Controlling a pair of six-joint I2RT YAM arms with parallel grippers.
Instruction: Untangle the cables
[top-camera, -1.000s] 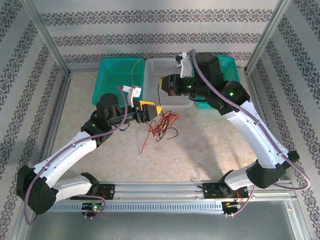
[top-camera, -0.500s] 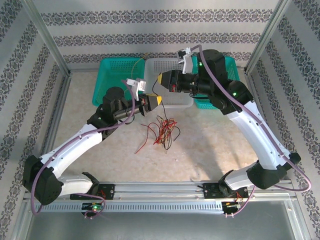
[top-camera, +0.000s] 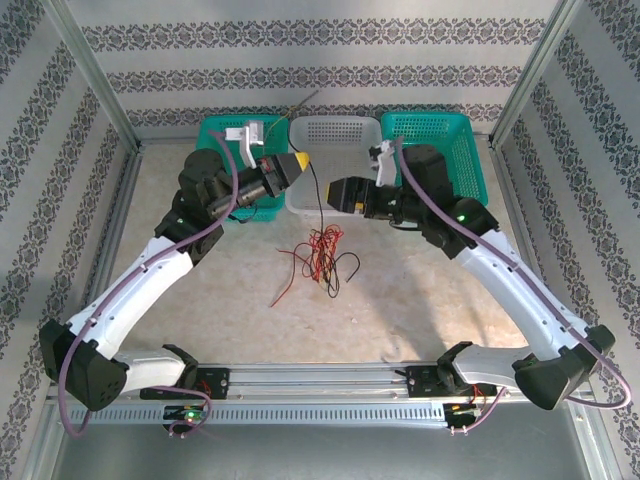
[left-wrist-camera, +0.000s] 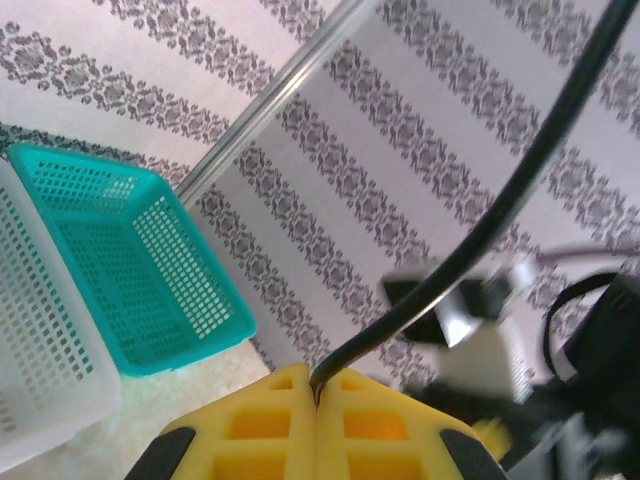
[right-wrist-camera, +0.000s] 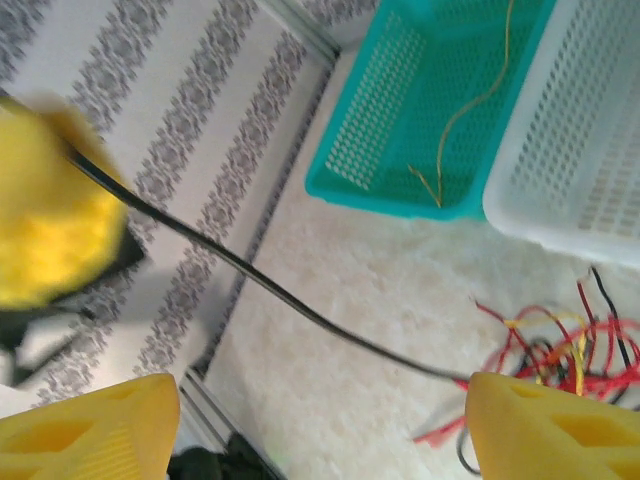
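Got the left gripper (top-camera: 300, 162) raised at the back, over the seam between the left teal basket (top-camera: 213, 133) and the white basket (top-camera: 335, 135), with its fingers (left-wrist-camera: 250, 430) clenched on the black cable (top-camera: 314, 205). Can check that from the left wrist view: yellow pads pressed flat together, strand nipped right at the seam and heading off up and to the right.

Seeing that same black cable run almost straight down from the pinch into the rest of the cables (top-camera: 322, 255), a bunch of red, yellow and black loops sitting mid-table, just clear of the white basket's near wall. Also spotting one red tail (top-camera: 283, 290) trailing out toward the near left.

Got the right gripper (top-camera: 331, 194) just beside the lifted strand, over the front part of the white basket, with its fingers (right-wrist-camera: 90, 430) spread wide and gripping nothing.

Plenty of bare table (top-camera: 430, 290) right of the bunch, left of it, and in front down to the rail (top-camera: 320, 385). Much tighter at the back: three baskets in a row against the far wall, right teal basket (top-camera: 440, 140) included. Noticing a loose yellow wire (right-wrist-camera: 470, 95) lying inside the left teal one.
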